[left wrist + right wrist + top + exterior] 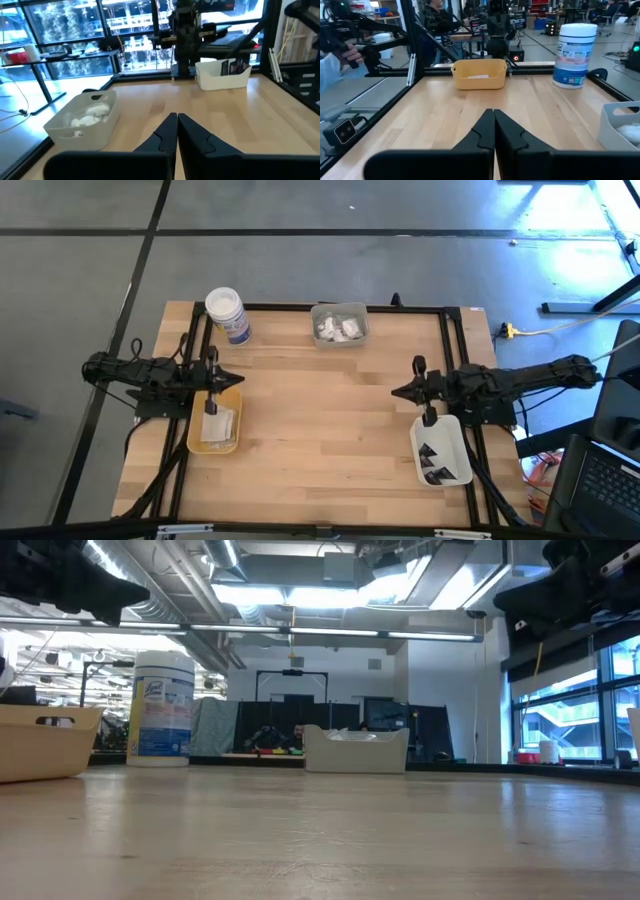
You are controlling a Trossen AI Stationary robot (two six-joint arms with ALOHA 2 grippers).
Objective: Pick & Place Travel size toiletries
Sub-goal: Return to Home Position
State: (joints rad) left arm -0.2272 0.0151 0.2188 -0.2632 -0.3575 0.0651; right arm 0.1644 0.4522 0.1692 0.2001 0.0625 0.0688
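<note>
Progress: sorting looks finished, with white packets (215,426) in yellow tray (190,432) at 9 o'clock, lumpy packets (338,330) in grey tray (340,306) at 12, dark wedges (432,465) in white tray (441,430) at 4. Arms idle: left gripper (240,381) and right gripper (393,391) hang empty by the side trays, fingers pressed together.

Centre: table (320,415) is bare wood between the arms, open front to back.
Back edge: big jar (226,312) back-left, grey tray (340,308) back-centre, with a gap between them.
Left side: yellow tray (213,449); left gripper (238,380) is raised over its back end, fingers together.
Right side: white tray (418,465); right gripper (395,391) is raised by its back end, fingers together.
</note>
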